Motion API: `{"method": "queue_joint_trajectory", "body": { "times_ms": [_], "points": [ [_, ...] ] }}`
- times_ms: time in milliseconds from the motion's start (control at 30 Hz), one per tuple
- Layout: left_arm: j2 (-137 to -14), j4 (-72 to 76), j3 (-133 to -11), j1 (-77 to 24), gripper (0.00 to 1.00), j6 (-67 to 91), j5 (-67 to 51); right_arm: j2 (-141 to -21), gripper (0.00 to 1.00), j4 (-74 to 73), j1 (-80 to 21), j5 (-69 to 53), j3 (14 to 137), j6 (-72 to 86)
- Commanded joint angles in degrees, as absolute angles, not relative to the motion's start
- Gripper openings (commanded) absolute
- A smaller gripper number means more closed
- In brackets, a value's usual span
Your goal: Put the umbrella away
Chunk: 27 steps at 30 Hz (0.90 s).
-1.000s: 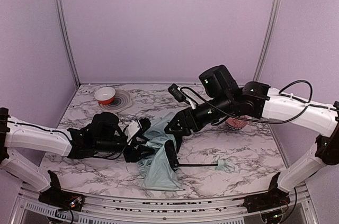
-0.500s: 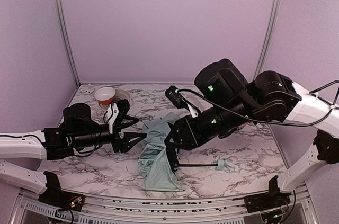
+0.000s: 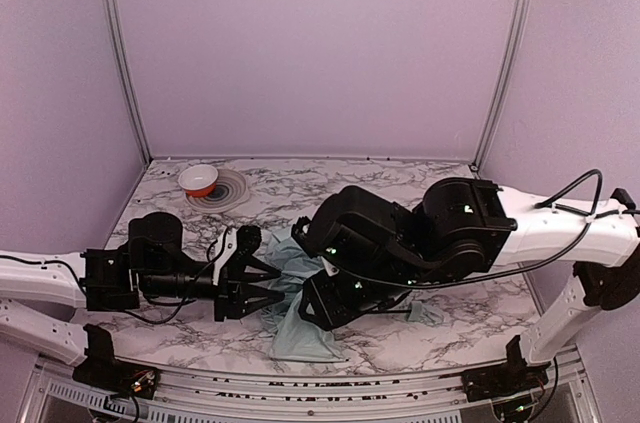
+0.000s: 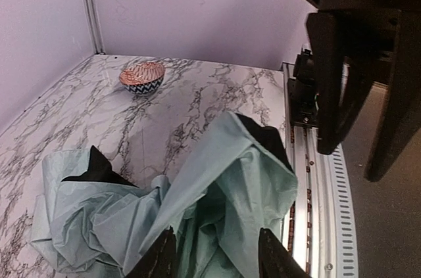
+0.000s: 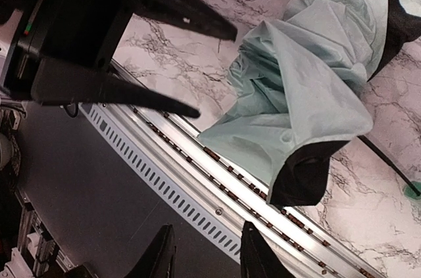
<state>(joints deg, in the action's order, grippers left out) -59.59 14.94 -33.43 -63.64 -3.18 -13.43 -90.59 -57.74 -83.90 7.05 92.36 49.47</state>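
Observation:
The umbrella (image 3: 300,338) lies crumpled at the table's front, a pale mint-green canopy (image 5: 309,87) with black corners. Its small green handle (image 3: 428,314) peeks out right of my right arm, and the thin black shaft (image 5: 383,157) runs toward it. My left gripper (image 3: 275,283) points right at the fabric. In the left wrist view it (image 4: 216,232) stands open with a fold of canopy (image 4: 250,179) between the fingers. My right gripper (image 5: 207,229) is open and holds nothing, hanging over the front rail beside the canopy's edge. The right arm hides the umbrella's middle in the top view.
A red-and-white bowl (image 3: 198,179) sits on a round patterned mat (image 3: 232,191) at the back left. A pink patterned bowl (image 4: 141,75) stands on the marble table beyond the fabric. The metal front rail (image 5: 197,179) borders the table edge. The left fingers (image 5: 177,15) reach near my right wrist.
My left gripper rose beside the fabric and its fingers narrowed. The right arm folded down and forward over the umbrella; its fingers closed partway early on.

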Motion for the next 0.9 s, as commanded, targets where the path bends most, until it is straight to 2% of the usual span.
{"method": "queue_joint_trajectory", "body": {
  "times_ms": [0,133,267,467,567,700,733,867],
  "points": [
    [-60.54,14.15,-33.23,-66.22,0.47,-3.59,-16.22,-91.83,0.32,-57.16,-82.89,11.86,91.69,50.33],
    [-63.79,14.07,-34.69,-66.77,0.53,-3.43,-16.85,-91.43,0.31,-56.83,-81.50,13.60,90.00,50.12],
    [-67.39,14.06,-36.01,-67.26,0.54,-3.16,-16.44,-92.16,0.31,-56.49,-80.49,14.23,89.33,48.71],
    [-71.16,14.15,-37.38,-67.76,0.46,-3.65,-13.43,-93.37,0.28,-54.80,-79.27,15.07,88.98,46.46],
    [-72.11,14.67,-37.65,-67.85,0.35,-4.07,-13.56,-92.64,0.24,-53.89,-78.11,16.37,87.27,46.13],
    [-71.90,15.86,-37.18,-67.94,0.05,-4.17,-15.05,-91.62,0.19,-53.44,-76.63,18.86,86.09,45.08],
    [-71.55,16.21,-36.77,-67.96,0.00,-4.19,-15.11,-91.40,0.17,-53.36,-76.24,19.41,85.74,44.68],
    [-69.41,17.34,-34.74,-67.94,0.00,-4.73,-16.08,-90.36,0.09,-50.46,-73.72,19.13,83.04,41.82]
  ]
}}
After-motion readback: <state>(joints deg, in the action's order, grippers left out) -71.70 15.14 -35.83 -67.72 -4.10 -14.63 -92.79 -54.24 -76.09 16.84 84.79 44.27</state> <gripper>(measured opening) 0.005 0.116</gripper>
